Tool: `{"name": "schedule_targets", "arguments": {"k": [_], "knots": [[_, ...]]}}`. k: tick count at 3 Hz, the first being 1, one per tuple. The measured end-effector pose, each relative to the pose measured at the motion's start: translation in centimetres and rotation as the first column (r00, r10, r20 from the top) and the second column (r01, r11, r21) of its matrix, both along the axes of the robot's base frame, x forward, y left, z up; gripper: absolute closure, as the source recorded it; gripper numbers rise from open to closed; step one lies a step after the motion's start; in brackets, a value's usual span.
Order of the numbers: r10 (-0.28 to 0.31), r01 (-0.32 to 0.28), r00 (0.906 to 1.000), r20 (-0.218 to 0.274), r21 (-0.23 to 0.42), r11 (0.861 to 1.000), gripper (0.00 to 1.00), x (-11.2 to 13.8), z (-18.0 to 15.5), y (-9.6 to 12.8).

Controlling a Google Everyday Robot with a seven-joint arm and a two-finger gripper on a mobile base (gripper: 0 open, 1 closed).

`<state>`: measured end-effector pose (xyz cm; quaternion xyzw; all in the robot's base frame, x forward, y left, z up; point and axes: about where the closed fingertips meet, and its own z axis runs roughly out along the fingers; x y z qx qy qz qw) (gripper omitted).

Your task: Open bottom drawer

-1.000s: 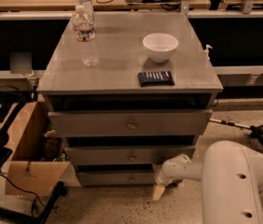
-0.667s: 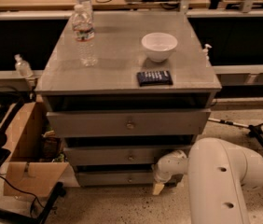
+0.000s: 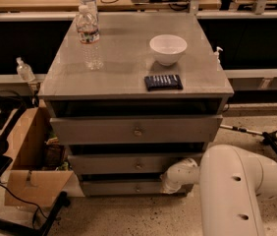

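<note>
Slim grey bottom drawer with small round knob [image 3: 114, 187] looks shut. White claw [image 3: 168, 182] low at its right end; open or closed, cannot tell. Pulling not yet done.

On the cabinet [image 3: 124, 77]: bottle [image 3: 89, 33] back left, bowl [image 3: 168, 49] back right, packet [image 3: 163, 82] front right; gripper [image 3: 169, 183] at the right end of its bottom drawer [image 3: 121, 187].

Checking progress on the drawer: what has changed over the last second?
The gripper moved slightly, to the right end of the bottom drawer, and the arm's white link swung leftward. The bottom drawer has not slid; the water bottle, bowl and dark packet stayed put.
</note>
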<state>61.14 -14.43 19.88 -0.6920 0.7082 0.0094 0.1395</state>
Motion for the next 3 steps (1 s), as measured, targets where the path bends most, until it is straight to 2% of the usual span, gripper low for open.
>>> {"name": "schedule_targets", "arguments": {"k": [1,2,3], "knots": [[-0.02,0.02,0.9997,-0.017,-0.009,1.0,0.92,-1.6,-1.4,-0.7],[-0.02,0.02,0.9997,-0.017,-0.009,1.0,1.0,-1.6,-1.4,-0.7],[-0.014,0.014,0.9999,-0.004,0.009,1.0,1.0,-2.8,-0.8,-0.7]]}}
